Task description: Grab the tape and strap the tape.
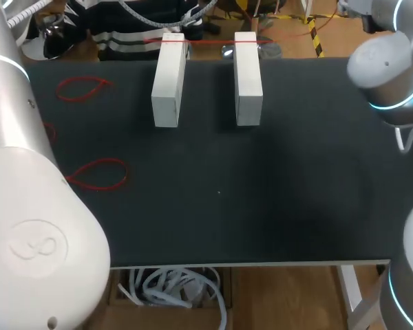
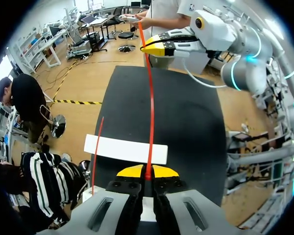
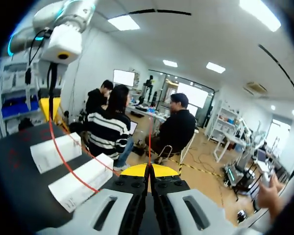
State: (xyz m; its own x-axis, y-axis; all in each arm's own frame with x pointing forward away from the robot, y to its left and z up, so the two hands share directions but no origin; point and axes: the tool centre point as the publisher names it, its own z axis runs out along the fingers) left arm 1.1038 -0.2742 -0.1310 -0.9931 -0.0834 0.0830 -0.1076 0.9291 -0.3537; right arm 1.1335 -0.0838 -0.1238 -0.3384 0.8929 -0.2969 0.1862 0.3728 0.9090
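Note:
A thin red tape (image 1: 210, 41) stretches straight across the far ends of two white blocks, the left one (image 1: 169, 79) and the right one (image 1: 248, 77). In the left wrist view my left gripper (image 2: 148, 172) is shut on one end of the tape (image 2: 151, 107). From there the tape runs over a white block (image 2: 125, 149) to my right gripper (image 2: 152, 49). The right wrist view shows my right gripper (image 3: 149, 169) shut on the tape (image 3: 63, 156). That strand curves past both blocks (image 3: 83, 183) toward my left gripper (image 3: 50, 108). Neither gripper shows in the head view.
Two spare red tape loops (image 1: 82, 88) (image 1: 100, 173) lie on the left side of the black table (image 1: 261, 192). Another bit of red shows at the left edge (image 1: 49, 130). My arms' bulky links stand at both sides of the table.

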